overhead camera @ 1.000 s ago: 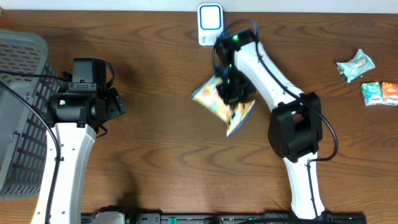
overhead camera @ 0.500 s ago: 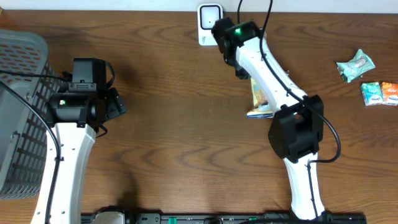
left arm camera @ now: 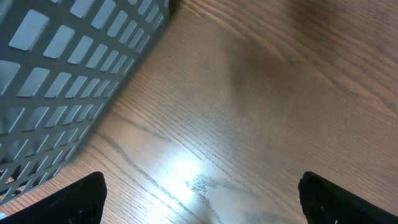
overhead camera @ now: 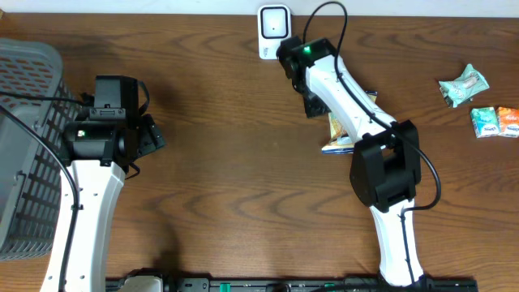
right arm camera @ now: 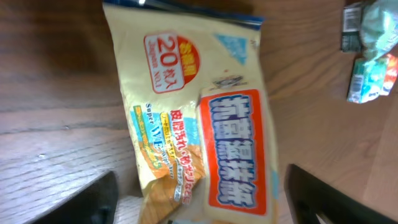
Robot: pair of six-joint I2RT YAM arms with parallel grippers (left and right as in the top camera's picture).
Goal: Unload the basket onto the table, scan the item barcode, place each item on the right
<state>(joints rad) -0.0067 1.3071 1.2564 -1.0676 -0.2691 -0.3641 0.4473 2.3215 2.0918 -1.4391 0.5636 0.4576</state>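
The left gripper (overhead camera: 151,138) has not moved: it hangs released over bare brown wooden worktop (overhead camera: 211,178), holding nothing, just beside the basket.

The change is further right. A second ago the right gripper (overhead camera: 315,104) held the yellow wet-wipe packet with the red-and-blue label (overhead camera: 336,126) clenched in the air below the white barcode scanner (overhead camera: 274,31). It has since let go, and its jaws stand apart above the packet, which lies flat on the worktop, label up, partly under the right arm and to the lower right of the scanner.

So the pass at the scanner looks finished, though nothing shows whether a read registered.

The grey plastic lattice basket (overhead camera: 24,146) at the far left shows no item in the part in view. The small wrapped packets (overhead camera: 485,122) lie loose at the far right.
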